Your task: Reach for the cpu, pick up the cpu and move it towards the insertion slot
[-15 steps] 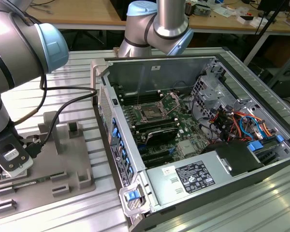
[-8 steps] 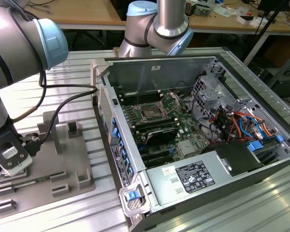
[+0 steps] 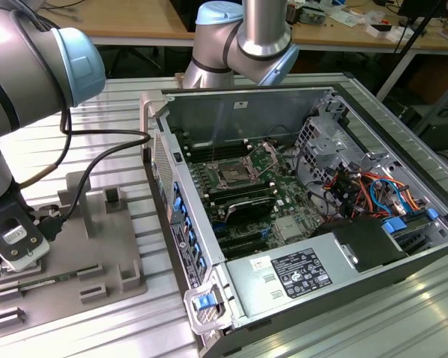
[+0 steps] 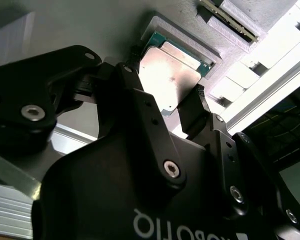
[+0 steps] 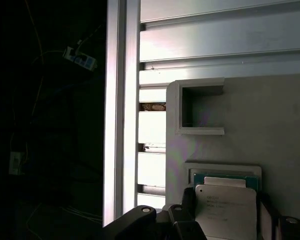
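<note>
The cpu [image 4: 165, 75], a thin square chip with a silvery top and a greenish rim, lies in a shallow recess of the grey plastic tray [image 3: 97, 246]. My gripper [image 4: 162, 85] is low over the tray at the exterior view's left [image 3: 19, 250]. Its two black fingers [image 4: 195, 102] press against opposite edges of the chip, so it is shut on it. In the first wrist view the cpu [image 5: 225, 207] sits between the same fingers [image 5: 187, 202], level with its recess. The insertion slot [image 3: 231, 177], a shiny metal-framed socket, sits on the motherboard inside the open computer case.
The open computer case [image 3: 299, 194] stands to the exterior view's right of the tray, its side wall [image 3: 172, 209] between tray and motherboard. Memory slots, cables and a power supply [image 3: 291, 272] fill the case. A black cable [image 3: 97, 153] hangs from the arm over the tray.
</note>
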Controlling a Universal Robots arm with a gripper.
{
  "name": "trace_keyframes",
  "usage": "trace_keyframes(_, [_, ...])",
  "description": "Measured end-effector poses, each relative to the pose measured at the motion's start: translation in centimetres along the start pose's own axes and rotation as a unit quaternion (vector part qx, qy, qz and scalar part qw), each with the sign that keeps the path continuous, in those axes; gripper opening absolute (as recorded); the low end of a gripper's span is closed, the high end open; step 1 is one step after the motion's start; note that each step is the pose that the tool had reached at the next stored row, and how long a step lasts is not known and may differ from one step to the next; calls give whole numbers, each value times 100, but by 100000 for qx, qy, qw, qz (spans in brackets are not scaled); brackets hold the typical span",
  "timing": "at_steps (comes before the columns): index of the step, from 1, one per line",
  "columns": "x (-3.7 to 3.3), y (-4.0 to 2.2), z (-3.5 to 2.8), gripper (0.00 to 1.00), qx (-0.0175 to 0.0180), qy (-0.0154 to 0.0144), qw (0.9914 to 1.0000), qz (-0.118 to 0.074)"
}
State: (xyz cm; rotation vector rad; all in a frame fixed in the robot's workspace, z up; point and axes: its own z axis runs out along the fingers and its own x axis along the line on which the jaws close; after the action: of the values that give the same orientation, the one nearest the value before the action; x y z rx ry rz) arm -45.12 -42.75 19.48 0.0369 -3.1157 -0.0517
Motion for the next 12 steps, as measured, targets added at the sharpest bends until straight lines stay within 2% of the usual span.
trace_keyframes(12, [0,0,-12,55,-4,-9,100000,-2])
